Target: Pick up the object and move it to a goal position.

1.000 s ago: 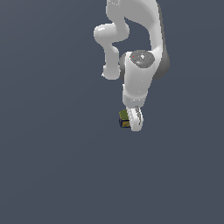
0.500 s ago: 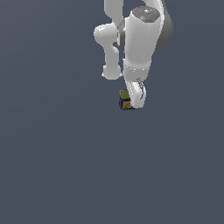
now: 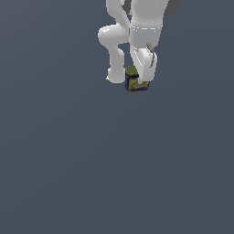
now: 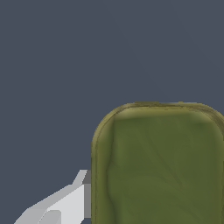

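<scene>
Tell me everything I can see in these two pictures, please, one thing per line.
Can: one, olive-green top, dark blue sides with a yellow label; in the upper middle of the exterior view, tucked under the white gripper. In the wrist view its green top fills much of the picture.
Ground: one flat, dark grey-blue surface behind everything; whether the can rests on it or is lifted off it cannot be told.
Arm: one, white, coming down from the exterior view's top edge.
Gripper: one, white, at the arm's lower end, right at the can; one pale finger sits against the can's side in the wrist view, the other is not visible.
</scene>
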